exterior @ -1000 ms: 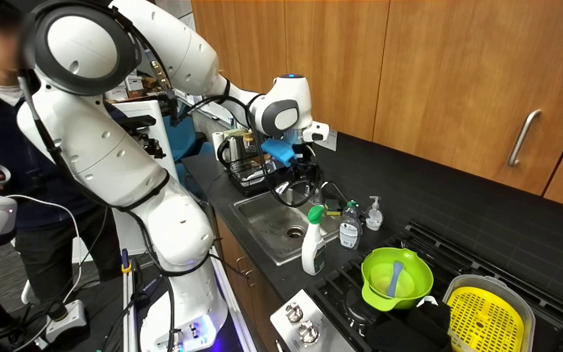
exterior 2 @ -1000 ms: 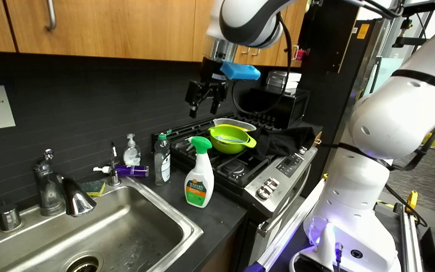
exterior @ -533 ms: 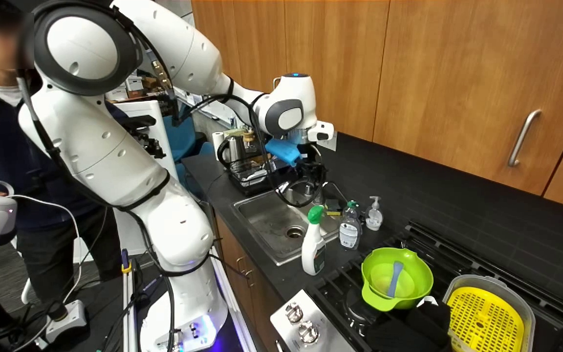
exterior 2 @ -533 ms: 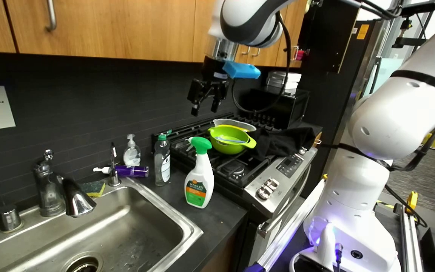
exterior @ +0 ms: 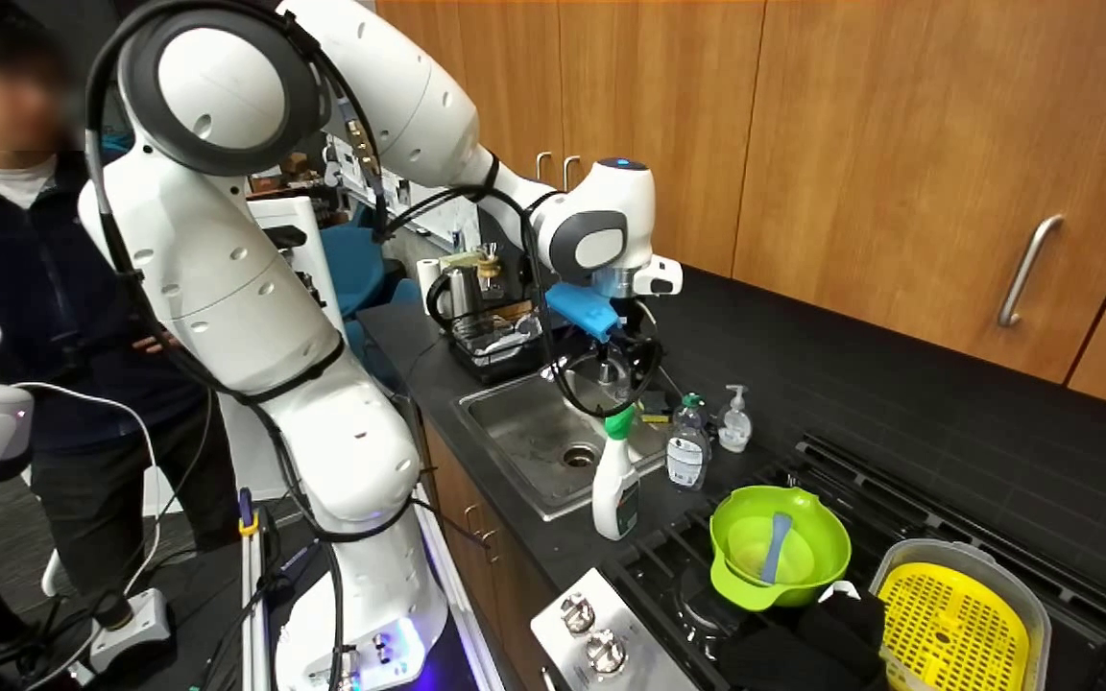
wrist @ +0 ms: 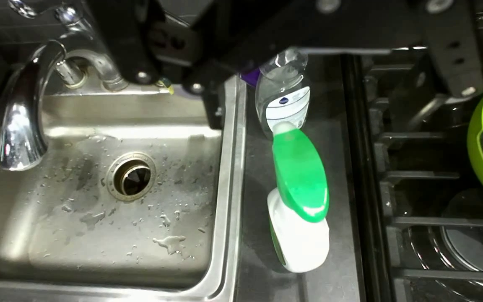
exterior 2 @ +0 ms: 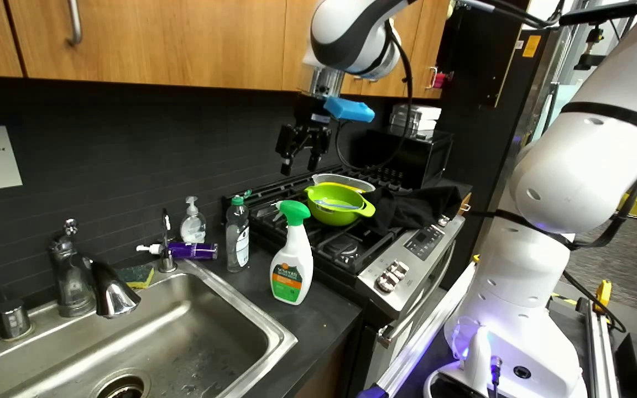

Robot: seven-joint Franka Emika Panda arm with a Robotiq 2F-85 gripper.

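Note:
My gripper [exterior 2: 299, 165] is open and empty, pointing down in the air above the counter between sink and stove. Its spread black fingers also show at the top of the wrist view [wrist: 340, 105]. The white spray bottle with green head [exterior 2: 292, 260] stands upright on the counter, below and apart from the fingers; it shows in the wrist view [wrist: 300, 176]. A clear dish soap bottle [exterior 2: 238, 235] with a green cap stands behind it, partly hidden by a finger in the wrist view [wrist: 283, 96]. In an exterior view the fingertips [exterior: 620, 389] are hard to make out behind a cable.
A steel sink [exterior 2: 274, 326] with a faucet [exterior 2: 111, 293] lies beside the bottles. A purple bottle [exterior 2: 192, 250] and a pump bottle [exterior 2: 193, 221] are near the wall. A green bowl [exterior 2: 335, 213] and black cloth [exterior 2: 412, 207] are on the stove. Wooden cabinets [exterior: 899, 173] hang above.
The arm has swung, carrying the open gripper rightward and slightly down in an exterior view, toward the spray bottle's side. The bottles and bowl have not moved. The person behind has shifted a little.

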